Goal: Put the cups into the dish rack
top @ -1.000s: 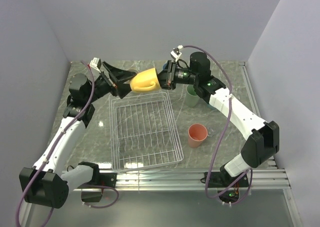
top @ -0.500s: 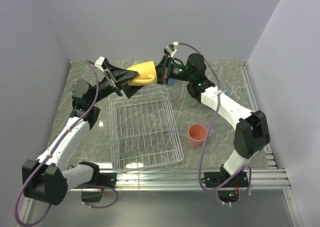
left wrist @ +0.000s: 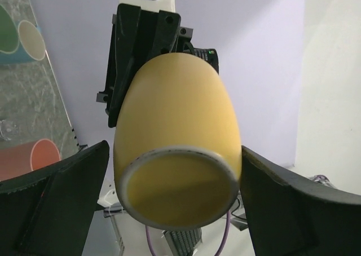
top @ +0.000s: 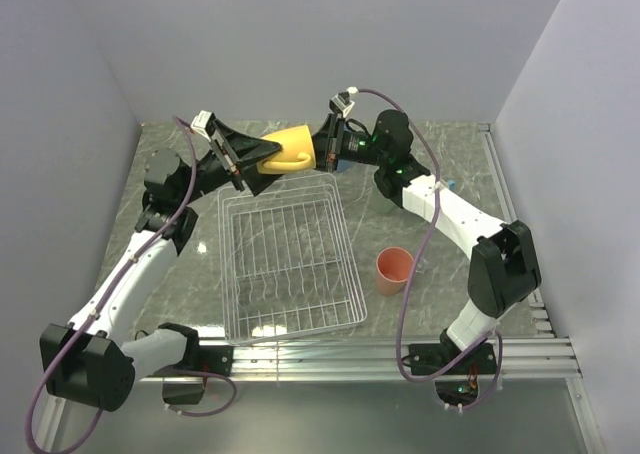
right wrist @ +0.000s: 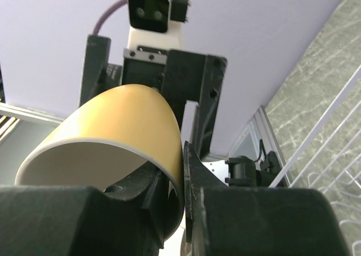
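A yellow mug (top: 285,146) hangs in the air over the far edge of the white wire dish rack (top: 290,325). My right gripper (top: 318,152) is shut on its rim, one finger inside and one outside, as the right wrist view shows (right wrist: 181,154). My left gripper (top: 262,157) is open, and its fingers (left wrist: 67,194) stand on either side of the mug's base (left wrist: 177,126) with gaps. A salmon-pink cup (top: 394,270) stands right of the rack. Green (left wrist: 7,30) and beige (left wrist: 32,40) cups show in the left wrist view.
The rack holds nothing that I can see. Grey walls close off the left, back and right. A metal rail (top: 400,354) runs along the near edge by the arm bases. The right arm hides the table behind it.
Both grippers moved only a little with the yellow mug. The left fingers now flank the mug's base. Little has moved in the last half second.
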Controlling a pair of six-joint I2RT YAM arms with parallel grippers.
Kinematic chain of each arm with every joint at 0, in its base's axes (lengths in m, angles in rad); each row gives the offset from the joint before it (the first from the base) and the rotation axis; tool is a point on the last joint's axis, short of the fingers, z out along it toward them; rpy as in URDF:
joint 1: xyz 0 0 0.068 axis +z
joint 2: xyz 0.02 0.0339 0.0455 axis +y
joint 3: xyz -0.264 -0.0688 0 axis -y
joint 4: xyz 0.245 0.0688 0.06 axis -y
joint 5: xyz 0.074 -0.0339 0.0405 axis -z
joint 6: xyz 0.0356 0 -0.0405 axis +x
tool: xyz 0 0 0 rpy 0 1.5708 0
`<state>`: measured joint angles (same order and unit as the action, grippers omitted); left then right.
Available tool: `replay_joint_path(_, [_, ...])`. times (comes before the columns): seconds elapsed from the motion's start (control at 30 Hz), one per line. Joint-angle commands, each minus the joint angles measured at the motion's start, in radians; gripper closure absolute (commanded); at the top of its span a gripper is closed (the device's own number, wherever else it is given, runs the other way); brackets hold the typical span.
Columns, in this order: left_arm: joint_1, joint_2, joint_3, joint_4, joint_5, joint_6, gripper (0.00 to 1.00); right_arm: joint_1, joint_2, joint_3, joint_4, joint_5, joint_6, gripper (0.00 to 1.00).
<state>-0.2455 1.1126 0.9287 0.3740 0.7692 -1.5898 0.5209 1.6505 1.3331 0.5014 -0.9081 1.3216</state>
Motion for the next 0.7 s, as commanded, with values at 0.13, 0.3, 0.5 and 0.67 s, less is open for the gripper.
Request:
replay_joint_path(0.13, [0.012, -0.028, 0.015, 0.037, -0.027, 0.013, 0.01, -0.009, -0.101, -0.012, 0.029, -0.005, -0.053, 1.0])
replay_joint_path(0.3, [0.011, -0.017, 0.036, 0.026, -0.013, 0.036, 0.01, -0.009, -0.086, -0.012, 0.052, 0.002, -0.029, 1.0])
replay_joint_path(0.5, [0.002, -0.02, 0.021, 0.074, -0.021, 0.013, 0.0, -0.007, -0.055, 0.023, 0.058, 0.011, -0.013, 1.0])
replay_joint_path(0.67, [-0.012, -0.019, 0.019, 0.075, -0.025, 0.018, 0.26, -0.004, -0.049, 0.015, 0.075, 0.009, -0.002, 1.0])
